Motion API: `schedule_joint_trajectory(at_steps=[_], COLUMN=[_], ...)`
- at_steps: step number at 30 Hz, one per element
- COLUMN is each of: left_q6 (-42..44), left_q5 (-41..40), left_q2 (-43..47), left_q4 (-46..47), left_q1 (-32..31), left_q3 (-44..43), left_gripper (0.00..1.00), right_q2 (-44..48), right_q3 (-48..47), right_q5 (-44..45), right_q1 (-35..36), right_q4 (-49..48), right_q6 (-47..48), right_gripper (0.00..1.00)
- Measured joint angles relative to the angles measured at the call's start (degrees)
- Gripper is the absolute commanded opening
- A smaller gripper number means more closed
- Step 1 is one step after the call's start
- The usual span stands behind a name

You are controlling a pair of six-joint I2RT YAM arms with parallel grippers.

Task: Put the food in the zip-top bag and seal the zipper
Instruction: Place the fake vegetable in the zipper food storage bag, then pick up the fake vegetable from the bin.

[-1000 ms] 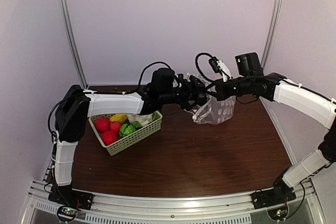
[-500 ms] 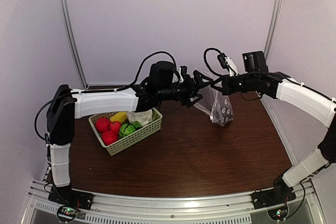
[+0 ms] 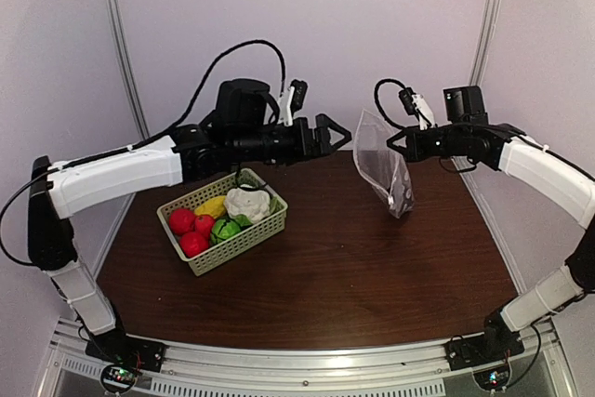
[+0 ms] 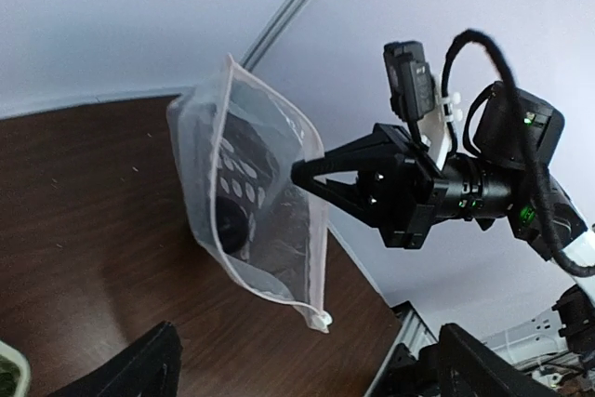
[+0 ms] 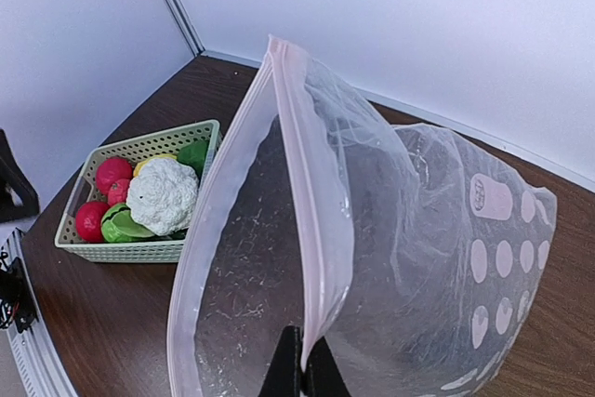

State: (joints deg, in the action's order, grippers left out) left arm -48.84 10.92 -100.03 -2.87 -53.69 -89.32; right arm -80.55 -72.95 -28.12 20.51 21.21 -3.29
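The zip-top bag [image 3: 386, 166] hangs clear and white-dotted above the back right of the table, its mouth gaping. My right gripper [image 3: 390, 143] is shut on one mouth edge, the fingertips [image 5: 302, 367] pinching the zipper [image 5: 311, 202] strip. A dark piece [image 4: 232, 225] lies low inside the bag [image 4: 251, 192]. My left gripper [image 3: 331, 133] hangs open and empty, left of the bag and apart from it. The food stays in the basket: red fruits [image 3: 191, 225], white cauliflower [image 3: 246, 202], green leaves [image 3: 225, 228], a yellow piece [image 3: 212, 206].
The pale green lattice basket [image 3: 244, 241] stands on the brown table [image 3: 353, 276] at the left, under my raised left arm. Walls close in behind and on both sides. A metal rail [image 3: 297, 360] runs along the near edge.
My left gripper has drawn back up and to the left. The bag still hangs from the right gripper, shifted a little right.
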Motion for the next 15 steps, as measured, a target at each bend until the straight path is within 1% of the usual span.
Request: schedule_joint_trajectory(at_steps=[4,7,11,15], left_q6=[12.76,18.88,22.67,23.15], left_q5=[-9.86,-14.86,-18.01,-17.07], left_q2=[10.08,14.05,13.68,11.63], left_q4=[-10.67,-18.23,-26.32,-31.21], left_q1=[1.09,4.94,11.85,17.14], left_q3=[1.99,3.76,7.17,11.43], left_gripper=[0.98,0.98,0.98,0.97], right_q2=[2.14,3.82,5.35,5.46], right_q3=[0.02,0.55,2.69,4.04], right_q5=[0.24,0.35,0.35,0.59], right_q1=[-0.02,-0.02,-0.02,-0.02], right_q4=[0.83,0.76,0.15,0.02], right_q6=[1.33,2.80,4.63,6.10], right_gripper=[0.00,0.00,0.00,0.00])
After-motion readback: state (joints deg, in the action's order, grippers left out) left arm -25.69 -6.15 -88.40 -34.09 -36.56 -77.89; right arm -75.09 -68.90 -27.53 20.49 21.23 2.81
